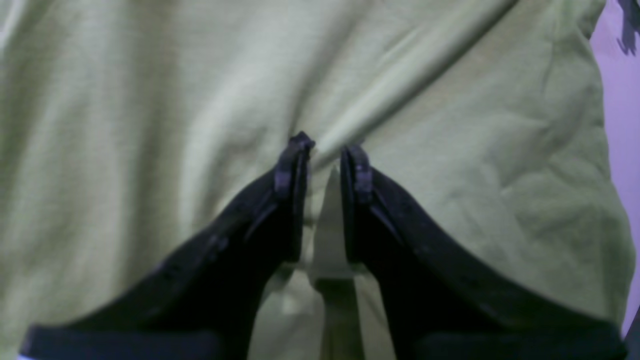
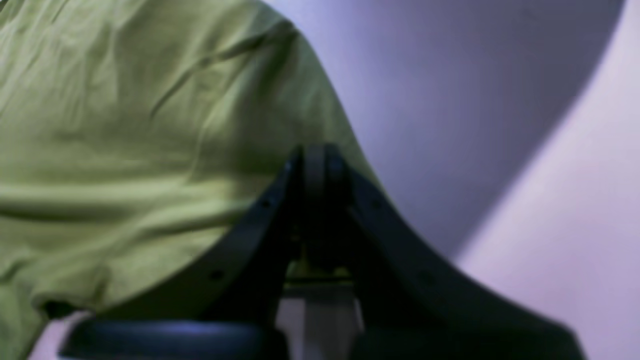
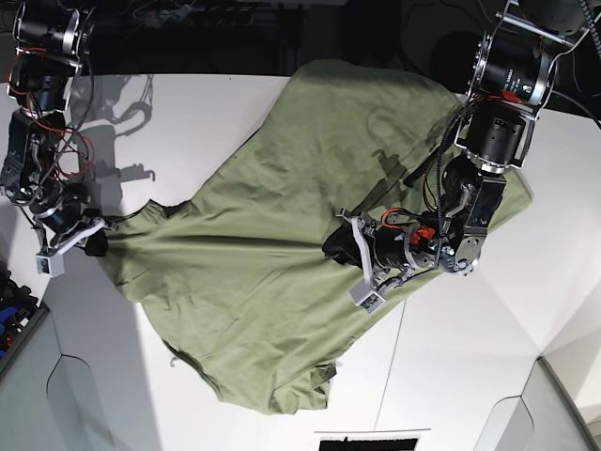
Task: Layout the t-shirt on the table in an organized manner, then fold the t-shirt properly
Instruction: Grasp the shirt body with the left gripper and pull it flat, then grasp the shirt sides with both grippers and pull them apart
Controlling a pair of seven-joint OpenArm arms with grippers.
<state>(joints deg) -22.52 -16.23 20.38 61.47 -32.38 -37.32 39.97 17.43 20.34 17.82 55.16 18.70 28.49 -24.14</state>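
Observation:
The olive green t-shirt (image 3: 282, 235) lies crumpled and spread slantwise over the white table (image 3: 216, 113). My left gripper (image 3: 333, 246) sits over the shirt's middle. In the left wrist view its fingers (image 1: 295, 160) stand apart over the t-shirt (image 1: 150, 125), so the left gripper (image 1: 325, 152) is part open. My right gripper (image 3: 94, 240) is at the shirt's left edge. In the right wrist view the right gripper (image 2: 320, 150) has its tips pressed together on the t-shirt's (image 2: 125, 150) edge. A taut crease runs between the two grippers.
Bare white table (image 2: 550, 250) lies to the side of the right gripper, and a strip of table (image 1: 620, 125) shows beside the shirt in the left wrist view. A dark seam (image 3: 390, 366) crosses the tabletop. Cables and arm bases (image 3: 507, 66) stand at the back corners.

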